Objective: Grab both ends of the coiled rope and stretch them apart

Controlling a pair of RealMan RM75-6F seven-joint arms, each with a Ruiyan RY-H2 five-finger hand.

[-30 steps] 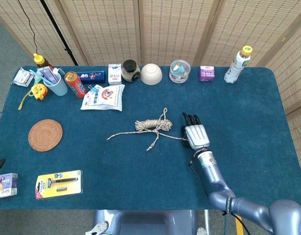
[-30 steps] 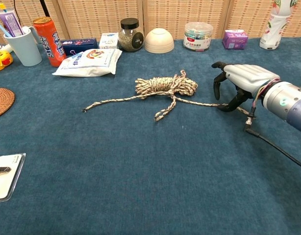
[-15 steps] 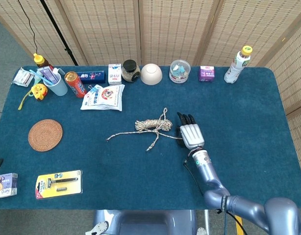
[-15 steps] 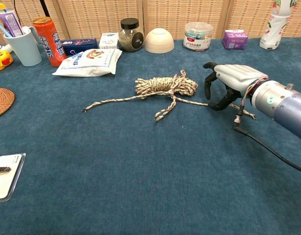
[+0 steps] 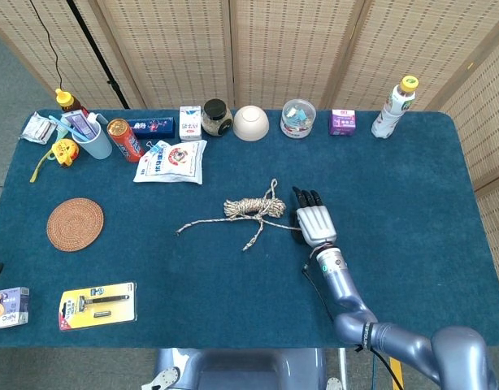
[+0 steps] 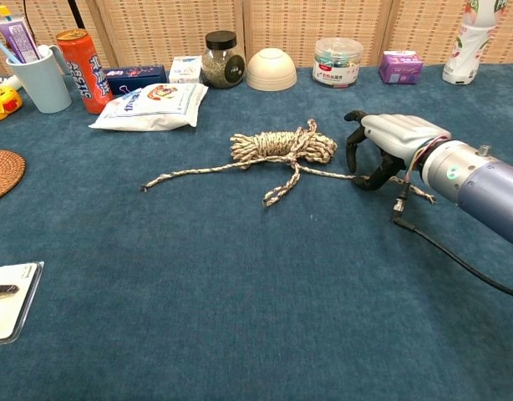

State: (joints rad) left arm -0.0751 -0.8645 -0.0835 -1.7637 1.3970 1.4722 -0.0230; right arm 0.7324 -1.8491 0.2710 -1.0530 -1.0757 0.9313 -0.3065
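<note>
The coiled rope (image 5: 253, 207) (image 6: 281, 147) lies mid-table, a speckled beige bundle. Its left end (image 5: 179, 231) (image 6: 144, 187) trails toward the left. The right strand (image 6: 332, 175) runs under my right hand (image 5: 314, 222) (image 6: 392, 134) and its frayed tip (image 6: 427, 197) shows behind the wrist. The hand arches over that strand, palm down, with its dark fingers (image 6: 352, 152) curved down to the cloth just right of the coil. The rope lies flat and unlifted, with no closed grip visible. A dark fingertip of my left hand appears at the left edge of the head view.
Along the back edge stand a bowl (image 5: 251, 123), jar (image 5: 217, 116), clear tub (image 5: 298, 118), purple box (image 5: 342, 122) and bottle (image 5: 393, 107). A snack bag (image 5: 171, 161), can (image 5: 124, 139) and cup (image 5: 92, 136) are back left. A round coaster (image 5: 75, 223) and razor pack (image 5: 97, 305) lie left.
My right hand has slid left along the rope's right strand, closer to the coil, keeping its arched shape. The rope has not moved.
</note>
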